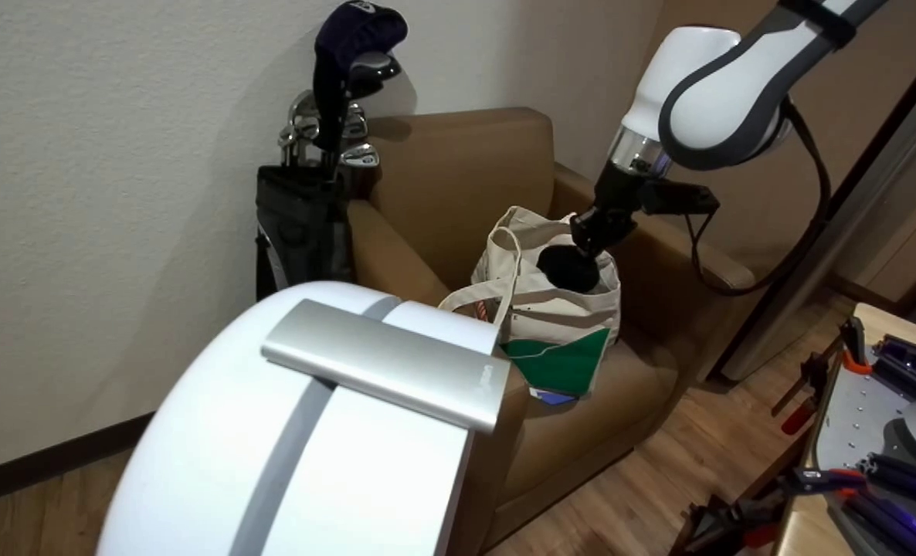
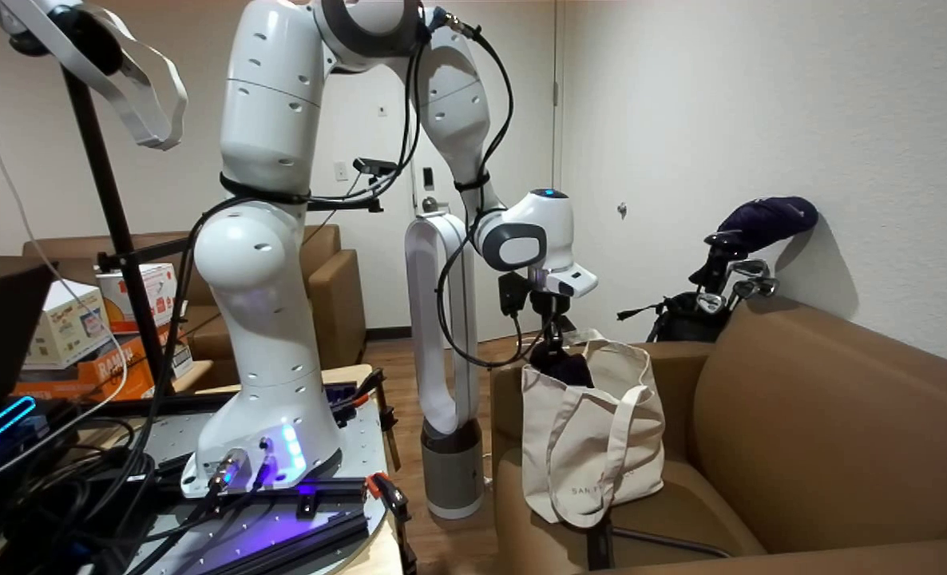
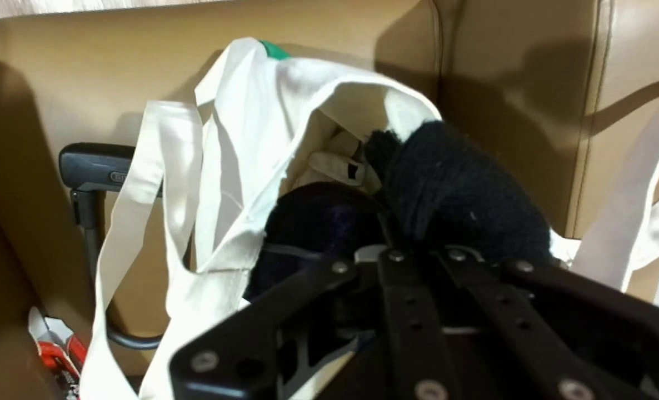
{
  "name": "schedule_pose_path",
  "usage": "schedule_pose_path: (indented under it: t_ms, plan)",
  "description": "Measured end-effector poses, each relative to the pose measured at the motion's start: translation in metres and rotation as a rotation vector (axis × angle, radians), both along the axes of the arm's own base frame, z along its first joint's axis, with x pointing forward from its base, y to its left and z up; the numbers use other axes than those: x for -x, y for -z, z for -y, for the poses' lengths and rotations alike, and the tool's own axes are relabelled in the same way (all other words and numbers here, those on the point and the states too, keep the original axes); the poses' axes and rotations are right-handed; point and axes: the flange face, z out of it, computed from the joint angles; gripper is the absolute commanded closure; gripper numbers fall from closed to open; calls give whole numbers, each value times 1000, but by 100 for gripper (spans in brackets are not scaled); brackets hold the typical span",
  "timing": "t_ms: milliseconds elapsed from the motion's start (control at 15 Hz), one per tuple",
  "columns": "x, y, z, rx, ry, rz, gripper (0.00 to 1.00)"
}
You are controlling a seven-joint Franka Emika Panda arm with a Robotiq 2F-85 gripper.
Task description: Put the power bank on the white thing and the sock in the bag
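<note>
The silver-grey power bank lies flat across the white thing, a white dome with a grey band. The cream bag stands open on the armchair; it also shows in an exterior view and in the wrist view. My gripper points down at the bag's mouth and is shut on the dark sock. In the wrist view the sock bulges out on both sides of the fingertips, at the bag's opening. The sock's lower end is partly hidden by the bag.
A brown armchair surrounds the bag. Golf clubs in a black bag stand beside it. A black lock lies near the bag's straps. A tall fan stands near the arm's table.
</note>
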Motion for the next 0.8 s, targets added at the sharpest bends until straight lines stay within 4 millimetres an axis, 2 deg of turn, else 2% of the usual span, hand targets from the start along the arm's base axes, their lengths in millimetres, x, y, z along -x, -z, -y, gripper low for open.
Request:
schedule_pose_path:
  t_ms: [267,667,800]
  plan:
    - [-2,9,0,-13,19,-19,42]
    - [-5,10,-9,-24,7,-18,2]
    - [-6,10,-11,-26,2,-16,0]
